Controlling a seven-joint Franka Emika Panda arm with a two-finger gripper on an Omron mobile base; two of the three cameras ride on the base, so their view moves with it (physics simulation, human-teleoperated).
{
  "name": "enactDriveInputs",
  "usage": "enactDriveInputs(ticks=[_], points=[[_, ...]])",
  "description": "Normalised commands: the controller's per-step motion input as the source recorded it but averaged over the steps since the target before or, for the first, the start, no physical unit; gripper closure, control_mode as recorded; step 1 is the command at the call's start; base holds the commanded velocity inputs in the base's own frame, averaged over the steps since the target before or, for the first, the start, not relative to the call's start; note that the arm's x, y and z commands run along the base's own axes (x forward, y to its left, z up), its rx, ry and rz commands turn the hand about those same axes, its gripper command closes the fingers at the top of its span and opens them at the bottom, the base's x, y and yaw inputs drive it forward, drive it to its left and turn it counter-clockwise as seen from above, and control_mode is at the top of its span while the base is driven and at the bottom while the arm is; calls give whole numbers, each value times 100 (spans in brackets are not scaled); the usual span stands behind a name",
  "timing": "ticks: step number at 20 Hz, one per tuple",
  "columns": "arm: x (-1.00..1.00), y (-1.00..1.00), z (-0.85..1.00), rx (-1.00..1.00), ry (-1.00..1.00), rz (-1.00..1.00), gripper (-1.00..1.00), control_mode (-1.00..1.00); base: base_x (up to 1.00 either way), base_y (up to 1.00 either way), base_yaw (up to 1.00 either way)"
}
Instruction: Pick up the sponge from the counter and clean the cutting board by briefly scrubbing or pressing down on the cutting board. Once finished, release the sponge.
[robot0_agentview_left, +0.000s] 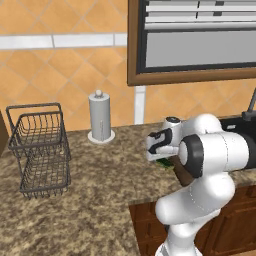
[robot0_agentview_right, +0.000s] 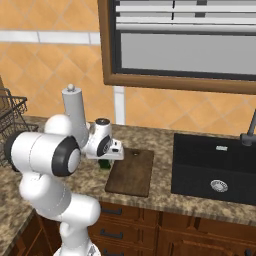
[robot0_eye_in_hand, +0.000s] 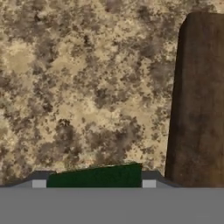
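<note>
The sponge (robot0_eye_in_hand: 96, 176) sat between your hand's (robot0_eye_in_hand: 93, 183) two fingertips at the 6 o'clock edge of the hand view, its dark green block spanning the whole gap between them, so the hand looked to be pinching it, though whether it was lifted clear of the table (robot0_eye_in_hand: 78, 87) or resting on it could not be told from that angle. In the right base view a sliver of the sponge's green showed under the hand (robot0_agentview_right: 111, 159), just off the cutting board's (robot0_agentview_right: 132, 172) edge at about 9 o'clock of the board. In the hand view the cutting board ran as a dark brown slab from 1 to 5 o'clock, beside the sponge and not under it. You appeared to be at the end of the pick-up step, with the scrubbing not yet begun. The next move called for carrying the sponge sideways over the board, then pressing down onto the wood before letting go. Your arm was folded low, elbow raised and forearm reaching forward, with the wrist turned so the hand pointed down at the table. Farther out stood the paper towel holder (robot0_agentview_left: 100, 117) and the wire basket (robot0_agentview_left: 39, 150) at 9 o'clock, and the black sink (robot0_agentview_right: 215, 170) at 3 o'clock of the board.
</note>
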Motion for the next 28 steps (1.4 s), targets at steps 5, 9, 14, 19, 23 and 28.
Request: enactDriveInputs(ticks=[5,9,14,19,23,28], points=[[17,47,100,0,4,-9,100,-100,0,0,0],[5,-39,29,1,8,-1,100,-100,0,0,0],[-31,-100,0,9,-23,31,100,-100,0,0,0],[-12,-94,-8,2,-29,57,100,-100,0,0,0],[27,-59,-18,0,0,69,100,-100,0,0,0],[66,-53,-1,0,15,64,100,-100,0,0,0]])
